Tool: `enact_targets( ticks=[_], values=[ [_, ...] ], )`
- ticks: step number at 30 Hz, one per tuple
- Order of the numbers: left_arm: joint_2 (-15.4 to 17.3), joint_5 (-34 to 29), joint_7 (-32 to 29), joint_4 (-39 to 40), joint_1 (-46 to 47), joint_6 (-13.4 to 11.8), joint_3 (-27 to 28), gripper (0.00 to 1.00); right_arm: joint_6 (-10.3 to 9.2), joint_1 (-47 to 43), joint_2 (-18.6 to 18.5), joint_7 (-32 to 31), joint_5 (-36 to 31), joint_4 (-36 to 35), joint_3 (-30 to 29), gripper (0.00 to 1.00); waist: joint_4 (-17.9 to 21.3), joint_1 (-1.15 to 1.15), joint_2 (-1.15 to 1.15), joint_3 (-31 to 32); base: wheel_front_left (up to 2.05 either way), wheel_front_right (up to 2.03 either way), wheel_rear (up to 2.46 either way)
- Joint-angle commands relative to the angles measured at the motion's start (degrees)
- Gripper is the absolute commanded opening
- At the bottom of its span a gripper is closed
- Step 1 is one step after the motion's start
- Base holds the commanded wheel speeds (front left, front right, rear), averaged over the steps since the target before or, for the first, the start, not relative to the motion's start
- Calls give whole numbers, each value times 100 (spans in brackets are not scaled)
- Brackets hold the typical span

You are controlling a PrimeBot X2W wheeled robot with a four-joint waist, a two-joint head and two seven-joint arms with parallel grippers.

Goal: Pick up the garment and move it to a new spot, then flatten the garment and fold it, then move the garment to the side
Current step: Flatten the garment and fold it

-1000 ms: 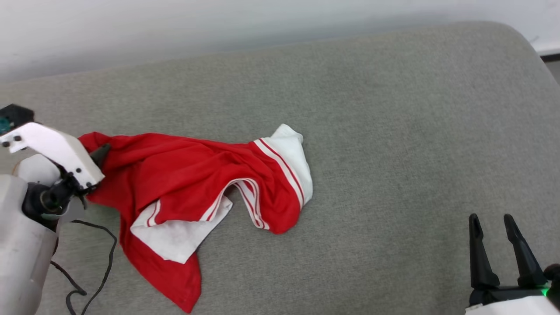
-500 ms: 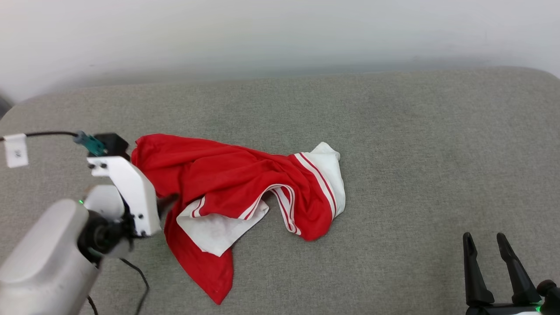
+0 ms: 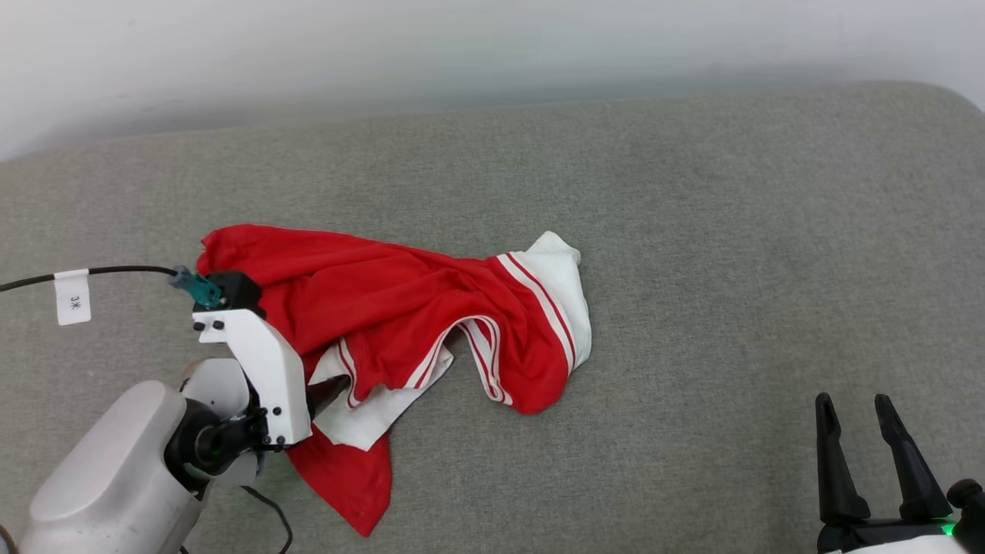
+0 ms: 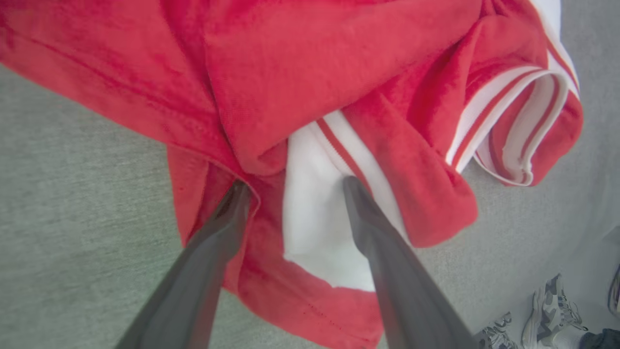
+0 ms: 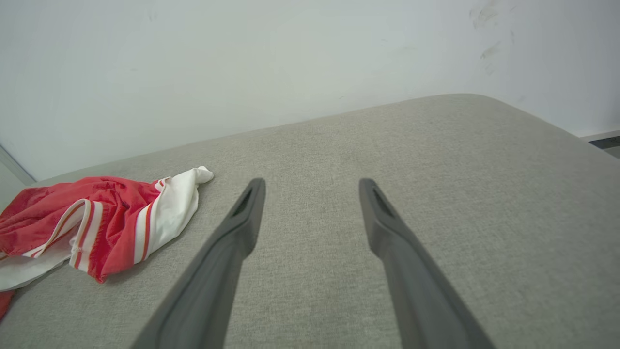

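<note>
Grey fabric surface [image 3: 731, 254], rounded corners; crumpled red-and-white garment [image 3: 385, 300] lying on its left half.

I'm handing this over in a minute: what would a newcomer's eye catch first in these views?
The crumpled red shirt with white striped sleeves, lying left of centre on the grey cushion. Next, the left tool, open, its fingers among the shirt's near folds, while the right tool hangs open over bare cushion at the lower right.

left pincer [image 4: 294, 182] spread | tips at crumpled garment [image 4: 315, 72] | grey cushion [image 4: 72, 203] beneath
</note>
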State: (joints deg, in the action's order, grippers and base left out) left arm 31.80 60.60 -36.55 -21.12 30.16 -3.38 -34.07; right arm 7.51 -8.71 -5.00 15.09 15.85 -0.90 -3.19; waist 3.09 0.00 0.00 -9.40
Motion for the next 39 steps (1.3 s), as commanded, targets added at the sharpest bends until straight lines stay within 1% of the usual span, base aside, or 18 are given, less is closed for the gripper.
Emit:
enact_targets(
  ticks=[1,2,3,8,12,17,20,22,25,28,29,34,35,36,39],
  values=[
    [14,60,-46,-33,-52,25,25,64,-4,44,25,11,30,12,8,100,58,0,0,-58,0,0,0],
    [-2,80,-28,-42,-44,48,44,28,-4,63,30,11,26,19,7,100,77,0,0,-76,0,0,0],
    [-10,113,-31,-51,-36,81,50,0,-4,86,34,11,24,24,12,100,95,0,0,-95,0,0,0],
    [64,336,-256,44,-74,283,74,0,-4,104,54,11,23,36,-36,100,109,0,0,-126,0,0,0],
    [198,564,-184,431,-35,285,362,0,-4,46,66,12,7,56,-68,100,8,0,0,-90,0,0,0],
    [536,767,-324,1184,-275,155,588,0,-4,-24,55,11,-10,91,-83,100,-189,0,0,15,0,0,0],
    [860,915,-524,1569,-581,34,664,0,-4,-47,47,11,-17,111,-93,100,-293,0,0,71,0,0,0],
    [1065,977,-633,1735,-841,-72,694,0,-4,-68,50,11,-17,109,-100,100,-339,0,0,91,0,0,0],
    [1245,1043,-643,1824,-1239,-212,720,0,-4,-46,52,11,-10,103,-113,100,-373,0,0,76,0,0,0],
    [1309,1031,-546,1684,-1504,-282,711,0,-4,-13,22,11,-29,98,-91,100,-389,0,0,57,0,0,0],
    [1273,1028,-482,1617,-1555,-306,724,0,-4,-3,0,11,-49,97,-75,100,-389,0,0,51,0,0,0],
    [1026,1058,-185,1316,-1690,-215,733,0,-4,49,-107,11,-106,43,-77,100,-375,0,0,43,0,0,0],
    [949,1074,-75,1305,-1649,-167,778,66,-4,48,-128,11,-117,44,-66,100,-380,0,0,46,0,0,0],
    [878,1096,37,1287,-1609,-120,820,100,-4,56,-145,11,-108,45,-59,100,-385,0,0,53,0,0,0],
    [638,1181,474,1352,-1507,24,1039,100,-4,124,-254,11,-76,39,30,100,-406,0,0,41,0,0,0]
  ],
)
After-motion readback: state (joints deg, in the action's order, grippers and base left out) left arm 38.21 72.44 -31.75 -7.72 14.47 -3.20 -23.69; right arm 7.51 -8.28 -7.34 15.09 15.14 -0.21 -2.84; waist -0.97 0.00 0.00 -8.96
